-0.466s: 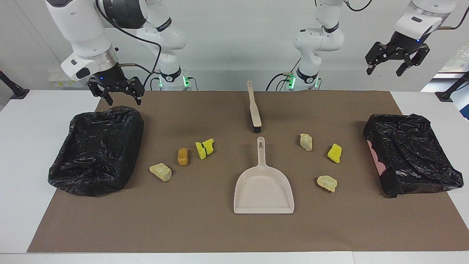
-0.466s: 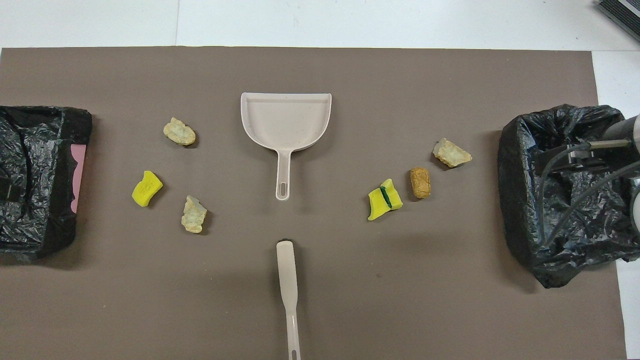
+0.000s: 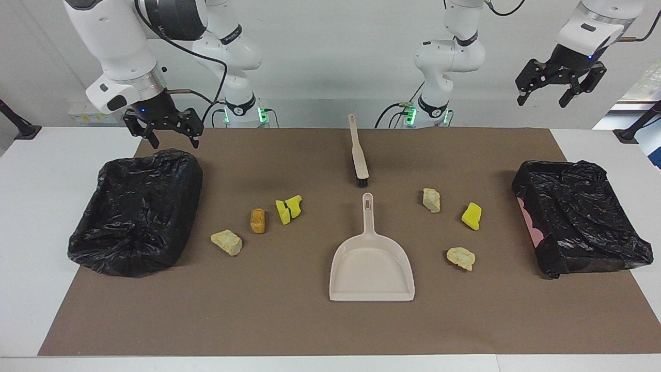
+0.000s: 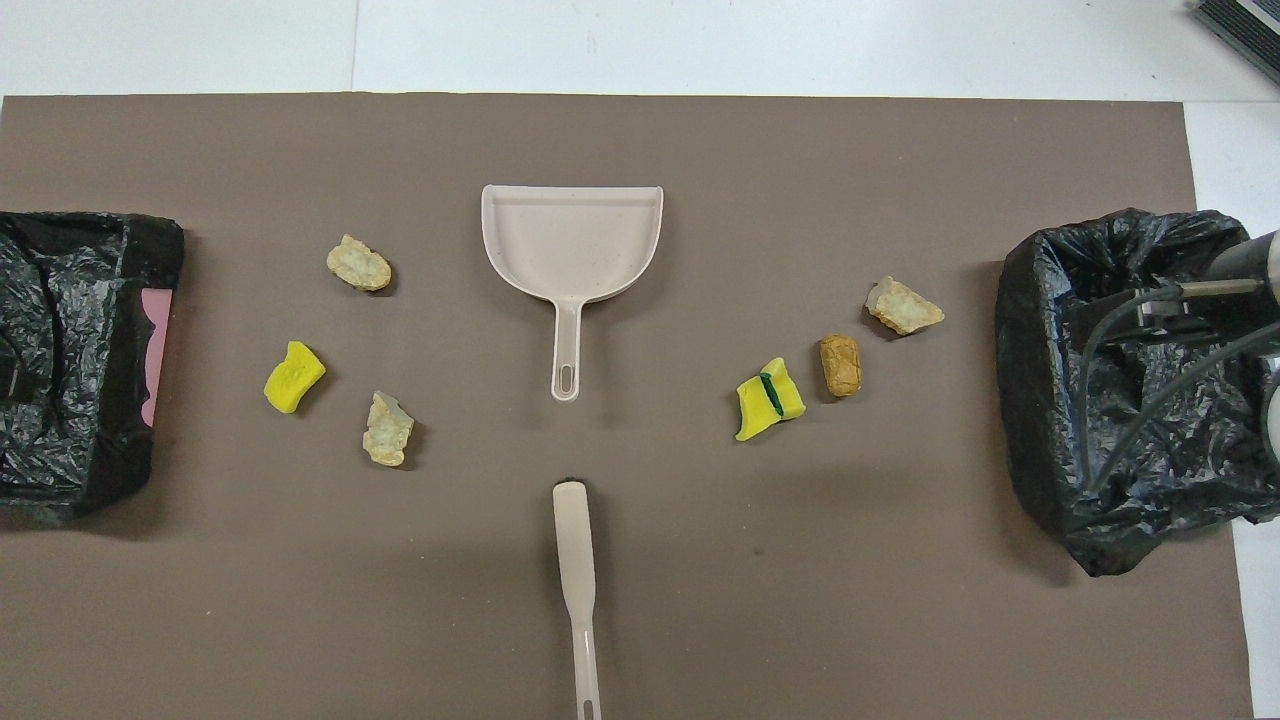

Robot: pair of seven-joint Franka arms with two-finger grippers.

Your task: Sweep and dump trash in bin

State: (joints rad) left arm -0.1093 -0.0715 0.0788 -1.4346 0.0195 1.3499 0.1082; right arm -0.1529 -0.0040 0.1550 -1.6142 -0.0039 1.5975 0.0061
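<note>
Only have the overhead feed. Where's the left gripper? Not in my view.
Observer: The left gripper hangs high in the air, open, roughly over the bin at the left arm's end.
Operator: Right one?
Observer: The right gripper is open and empty, high over the middle of the other bin.
Operator: Which end of the brush has bristles?
Observer: The brush has its black bristles at the end by the dustpan handle.
</note>
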